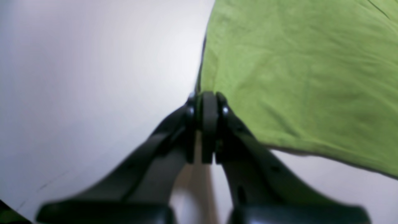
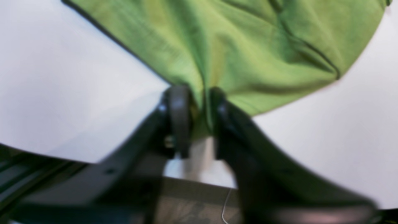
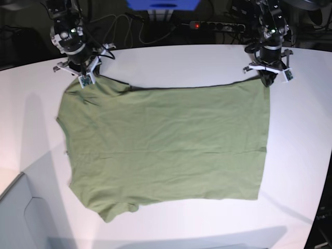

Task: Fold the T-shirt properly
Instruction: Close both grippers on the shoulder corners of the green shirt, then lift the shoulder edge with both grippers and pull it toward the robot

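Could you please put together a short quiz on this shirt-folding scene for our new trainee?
1. True or false: the T-shirt lies spread on the white table.
2. Which gripper has a bunch of cloth between its jaws in its own wrist view?
A. left gripper
B. right gripper
C. neither
3. Fill in: in the base view, both grippers are at the shirt's ___ edge, one at each corner.

Key
1. True; it lies mostly flat, with light wrinkles.
2. B; green cloth sits between its jaws. The left gripper's jaws look shut at a corner, and whether they pinch cloth cannot be told.
3. Far.
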Tool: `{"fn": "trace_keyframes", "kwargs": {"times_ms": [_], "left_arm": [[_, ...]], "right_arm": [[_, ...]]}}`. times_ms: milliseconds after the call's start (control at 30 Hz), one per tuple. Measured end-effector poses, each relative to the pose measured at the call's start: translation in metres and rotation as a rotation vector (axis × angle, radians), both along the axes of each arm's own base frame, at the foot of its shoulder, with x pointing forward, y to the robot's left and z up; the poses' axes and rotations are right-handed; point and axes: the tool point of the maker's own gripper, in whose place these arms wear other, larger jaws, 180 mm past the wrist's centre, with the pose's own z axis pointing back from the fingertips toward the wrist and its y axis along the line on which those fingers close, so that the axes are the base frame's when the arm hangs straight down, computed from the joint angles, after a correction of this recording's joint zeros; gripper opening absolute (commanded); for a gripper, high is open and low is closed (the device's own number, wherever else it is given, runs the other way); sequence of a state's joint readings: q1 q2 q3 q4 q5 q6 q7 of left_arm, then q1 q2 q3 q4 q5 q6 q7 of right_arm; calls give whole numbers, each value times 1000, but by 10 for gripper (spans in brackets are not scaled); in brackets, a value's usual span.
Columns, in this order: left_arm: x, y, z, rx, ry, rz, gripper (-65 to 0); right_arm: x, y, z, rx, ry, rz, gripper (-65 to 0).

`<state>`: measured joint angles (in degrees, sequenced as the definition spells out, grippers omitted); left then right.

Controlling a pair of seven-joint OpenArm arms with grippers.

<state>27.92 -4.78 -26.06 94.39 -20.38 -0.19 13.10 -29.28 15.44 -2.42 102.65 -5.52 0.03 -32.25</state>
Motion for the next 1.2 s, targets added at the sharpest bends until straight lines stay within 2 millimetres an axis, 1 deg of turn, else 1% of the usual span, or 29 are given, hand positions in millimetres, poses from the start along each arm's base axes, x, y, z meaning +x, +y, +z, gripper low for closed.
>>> {"fn": "trace_keyframes", "kwargs": {"times_ms": [33, 133, 267, 300, 367, 467, 500, 567, 633, 767, 900, 967, 1100, 1200], "left_arm": [[0, 0, 0, 0, 0, 0, -650], [2, -1, 3, 3, -6, -4, -650], [5, -2, 16, 20, -33, -20, -650], [5, -3, 20, 27, -39, -25, -650], [1, -4, 24, 38, -35, -35, -650], [-5, -5, 29, 48, -31, -46, -650], [-6, -6, 32, 51, -36, -51, -650], [-10, -8, 38, 56, -40, -61, -650], [-17, -9, 38, 62, -25, -66, -650], [-30, -12, 43, 73, -4, -82, -650], [-33, -13, 45, 76, 0, -86, -650], [-33, -14, 45, 74, -2, -84, -650], [-25, -14, 49, 76, -24, -84, -650], [-7, -14, 55, 75, -70, -81, -650]], "right_arm": [[-1, 0, 0, -5, 1, 2, -650], [-2, -1, 3, -17, 11, 6, -647], [-13, -6, 11, -43, 42, 1, -649], [-14, -11, 16, -47, 35, -12, -649], [-8, -23, 31, -76, -5, -33, -649], [3, -27, 49, -74, -74, -48, -649], [2, -32, 51, -80, -76, -58, -649], [-6, -43, 51, -108, -55, -78, -649], [-10, -47, 55, -117, -54, -85, -649], [-6, -43, 70, -117, -90, -17, -649], [-11, -39, 69, -113, -67, 44, -649], [-8, -37, 69, -107, -71, 57, -649], [11, -28, 75, -99, -111, 113, -649], [28, -26, 82, -90, -154, 121, -649]]}}
